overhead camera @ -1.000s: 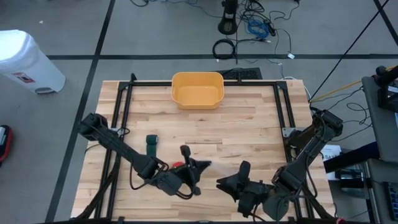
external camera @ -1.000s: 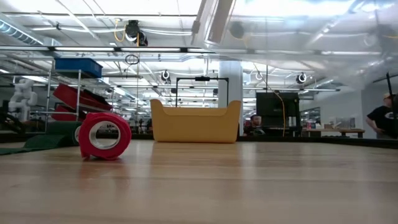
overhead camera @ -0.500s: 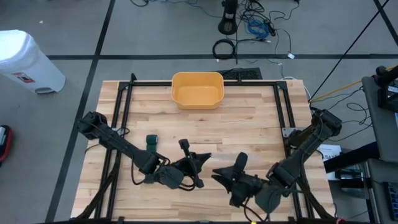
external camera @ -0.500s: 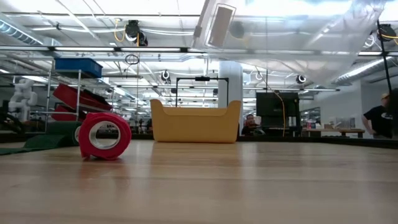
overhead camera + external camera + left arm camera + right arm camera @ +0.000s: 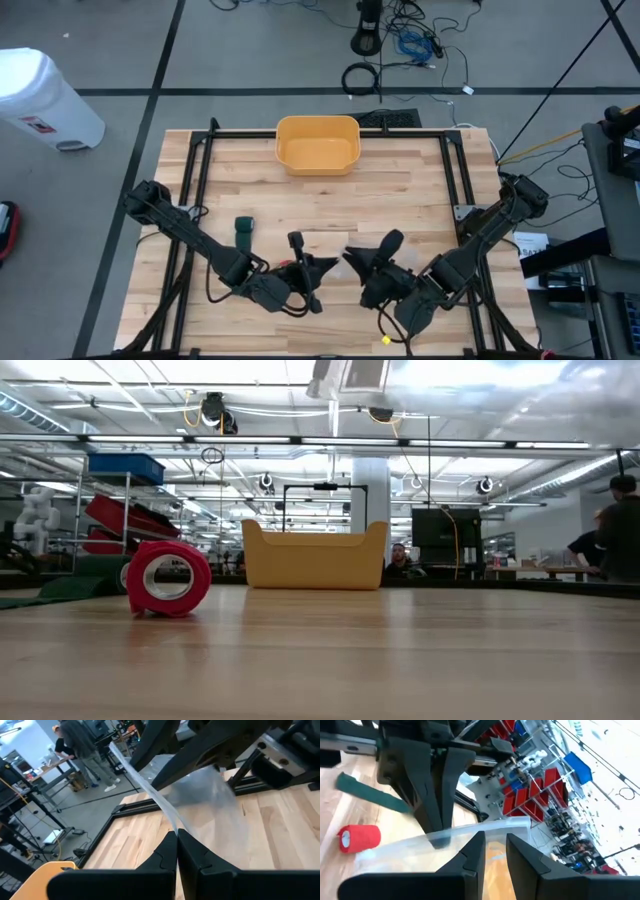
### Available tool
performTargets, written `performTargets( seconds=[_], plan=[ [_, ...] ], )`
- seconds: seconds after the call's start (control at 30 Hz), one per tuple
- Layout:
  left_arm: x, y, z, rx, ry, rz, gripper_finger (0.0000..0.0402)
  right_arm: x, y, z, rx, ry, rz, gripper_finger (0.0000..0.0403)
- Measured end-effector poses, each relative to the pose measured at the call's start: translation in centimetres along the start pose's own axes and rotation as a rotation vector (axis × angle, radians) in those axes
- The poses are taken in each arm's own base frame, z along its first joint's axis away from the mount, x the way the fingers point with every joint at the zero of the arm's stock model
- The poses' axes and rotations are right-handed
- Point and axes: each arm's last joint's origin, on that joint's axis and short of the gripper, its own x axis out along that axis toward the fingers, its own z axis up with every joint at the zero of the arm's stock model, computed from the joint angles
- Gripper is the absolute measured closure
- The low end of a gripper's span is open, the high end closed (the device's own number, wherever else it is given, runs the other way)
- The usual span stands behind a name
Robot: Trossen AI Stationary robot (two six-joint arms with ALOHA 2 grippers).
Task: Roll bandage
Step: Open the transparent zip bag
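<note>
Nearest, the left gripper [image 5: 177, 851], fingers closed, pinches a clear film strip [image 5: 150, 790]; the right gripper [image 5: 494, 851], fingers slightly parted, meets it at the table's [image 5: 400, 200] front. A red bandage roll [image 5: 167, 577] lies beside them, a green bandage [image 5: 243, 230] behind, a yellow bin [image 5: 317, 143] farthest. The wrist and low views reveal the film.

Both arms reach well above the table's near half, toward six o'clock in the high view. The left gripper [image 5: 318, 266] points toward three o'clock, its fingers [image 5: 165, 854] pressed together. The right gripper [image 5: 368, 250] points toward nine o'clock, facing the left one, its fingers [image 5: 475, 851] a narrow gap apart.
</note>
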Motion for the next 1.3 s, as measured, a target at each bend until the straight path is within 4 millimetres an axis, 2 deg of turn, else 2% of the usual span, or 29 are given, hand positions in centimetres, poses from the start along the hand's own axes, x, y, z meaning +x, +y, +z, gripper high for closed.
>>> performTargets(
  seconds=[0.13,0.23,0.4,0.5,0.6,0.73,0.83,1.3],
  plan=[
    [0.1,0.1,0.0,-0.001,0.001,0.002,0.0395,0.0,0.0,0.1,0.037,-0.012,0.023,0.0341],
    [0.2,0.2,-0.1,0.0,0.005,0.016,0.0395,0.0,0.3,0.3,0.035,-0.052,0.139,0.0342],
    [0.5,0.5,-0.1,-0.001,0.01,0.032,0.0395,-0.2,0.8,0.4,-0.029,-0.11,0.298,0.0342],
    [0.5,0.5,-0.1,-0.003,0.009,0.034,0.0395,0.0,1.6,0.2,-0.09,-0.114,0.32,0.0342],
    [0.5,0.5,-0.1,-0.003,0.009,0.034,0.0395,0.8,3.1,0.0,-0.183,-0.093,0.266,0.0341],
    [0.5,0.5,-0.1,-0.025,0.01,0.034,0.0395,1.8,4.6,0.0,-0.28,-0.045,0.081,0.0341],
    [0.6,0.5,-0.1,-0.026,0.01,0.03,0.0395,2.2,5.4,0.1,-0.329,-0.048,0.052,0.0341],
    [0.4,0.3,0.0,-0.026,0.005,0.016,0.0395,2.5,5.2,-0.2,-0.332,0.023,-0.056,0.0341]
  ],
)
